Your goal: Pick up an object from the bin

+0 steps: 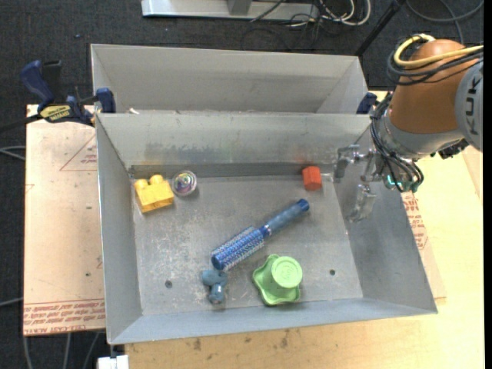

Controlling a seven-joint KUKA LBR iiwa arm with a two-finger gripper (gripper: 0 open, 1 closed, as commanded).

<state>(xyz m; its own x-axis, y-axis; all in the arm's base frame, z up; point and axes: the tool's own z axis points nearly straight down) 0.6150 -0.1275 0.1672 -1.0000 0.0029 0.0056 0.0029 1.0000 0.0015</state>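
Gripper (pixel 354 184) sits at the bin's (pixel 115 206) right side, over the sloped right wall. Fingers look spread apart, nothing between them. The nearest item is a small orange block (pixel 311 177) by the back wall, just left of the gripper, not touching. A blue hairbrush (pixel 260 234) lies diagonally mid-floor. A green lid (pixel 278 280) and a small blue-grey toy (pixel 215 285) sit at the front. A yellow brick (pixel 154 193) and a small shiny ball (pixel 184 183) lie far left.

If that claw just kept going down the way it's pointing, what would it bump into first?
Probably bare metal: the gripper hangs by the bin's right wall, with nothing loose under it as far as the view shows. The orange block lies to one side, likely out of line.
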